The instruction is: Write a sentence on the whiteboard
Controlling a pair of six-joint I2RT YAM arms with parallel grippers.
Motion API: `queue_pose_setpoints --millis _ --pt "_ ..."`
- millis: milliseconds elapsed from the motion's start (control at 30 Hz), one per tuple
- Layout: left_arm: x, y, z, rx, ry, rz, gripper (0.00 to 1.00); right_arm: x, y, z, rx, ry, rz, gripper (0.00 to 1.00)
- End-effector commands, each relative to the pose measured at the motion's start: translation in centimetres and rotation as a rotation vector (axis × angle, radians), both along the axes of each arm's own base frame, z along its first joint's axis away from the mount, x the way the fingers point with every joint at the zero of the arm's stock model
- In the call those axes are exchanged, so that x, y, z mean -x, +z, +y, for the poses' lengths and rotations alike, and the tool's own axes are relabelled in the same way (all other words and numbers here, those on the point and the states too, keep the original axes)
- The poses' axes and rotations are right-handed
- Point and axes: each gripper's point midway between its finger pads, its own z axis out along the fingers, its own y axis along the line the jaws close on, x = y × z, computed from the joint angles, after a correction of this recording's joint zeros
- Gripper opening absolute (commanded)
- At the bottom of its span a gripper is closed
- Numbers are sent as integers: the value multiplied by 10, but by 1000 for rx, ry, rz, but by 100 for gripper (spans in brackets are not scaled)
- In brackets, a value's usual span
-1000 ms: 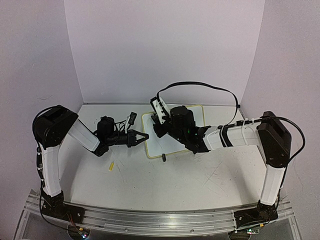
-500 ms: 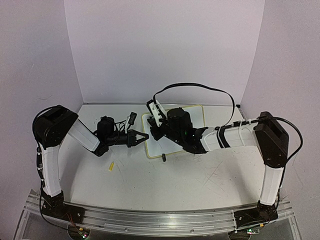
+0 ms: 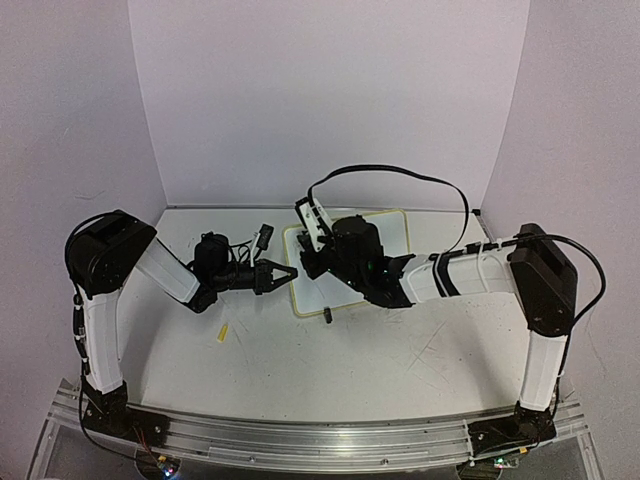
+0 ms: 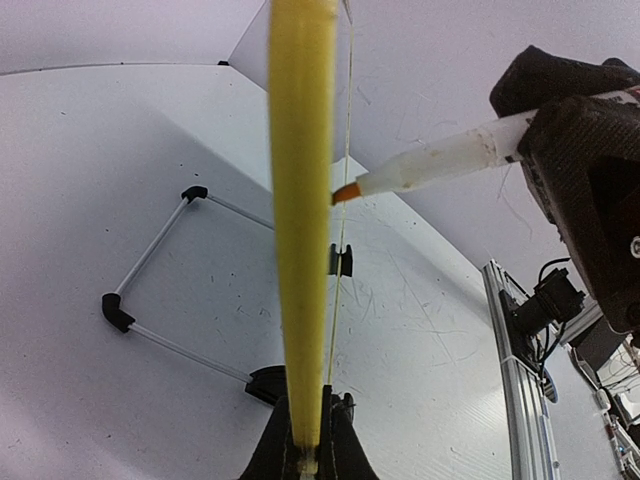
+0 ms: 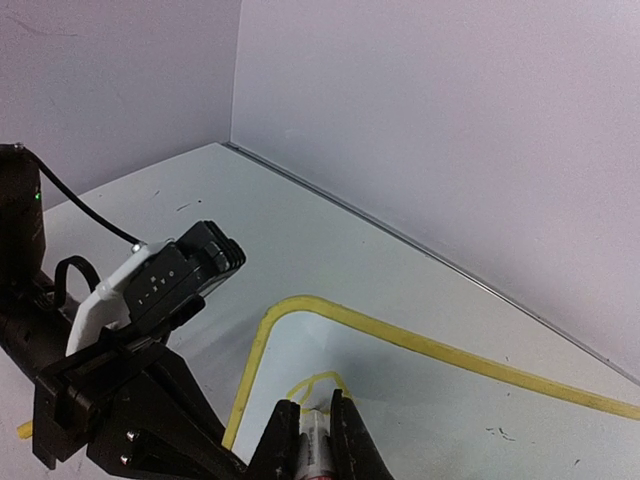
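The whiteboard (image 3: 312,292) stands propped up on the table in the middle, its pale yellow rim (image 5: 252,365) curving round the near corner. My left gripper (image 3: 288,272) is shut on the board's left rim, which runs edge-on up the left wrist view (image 4: 300,200). My right gripper (image 5: 313,412) is shut on a white marker (image 5: 314,446) with an orange-yellow tip (image 4: 345,192). The tip rests on the board near its upper left corner. A small yellow looped stroke (image 5: 330,380) shows just beyond the tip. In the top view the right gripper (image 3: 312,260) hides the marker.
A black clip foot (image 3: 327,316) sits at the board's near edge. A small yellow piece (image 3: 222,333) lies on the table left of it. Thin rods with black corner pieces (image 4: 150,290) show left of the rim. The left arm's camera (image 5: 165,280) sits close by.
The right wrist has shifted a little to the left over the board with the marker. The left arm and the board have stayed put.
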Motion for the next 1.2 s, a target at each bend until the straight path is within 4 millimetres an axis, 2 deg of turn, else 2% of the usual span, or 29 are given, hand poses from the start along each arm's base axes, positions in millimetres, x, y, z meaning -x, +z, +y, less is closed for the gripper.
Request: queue_pose_setpoints --millis 0,367,700,833,1033,1067,1167 --pt "-3 -3 4 -36 19 -5 0 -13 4 -22 -2 -113 -17 0" --pt "-4 -2 4 -36 20 -7 0 -7 -5 -32 3 -120 8 0" --pt "-4 -2 3 -35 19 -5 0 1 -20 -30 1 -87 55 0" --pt "-4 -3 3 -36 17 -3 0 1 -19 -31 -1 -91 55 0" --pt "-5 -3 3 -36 17 -4 0 -2 -9 -28 -7 -91 34 0" --pt "-4 -3 2 -36 16 -2 0 0 -3 -27 -19 -81 29 0" --pt "-4 -4 3 -38 18 -2 0 12 40 -27 -102 -25 -1 0"
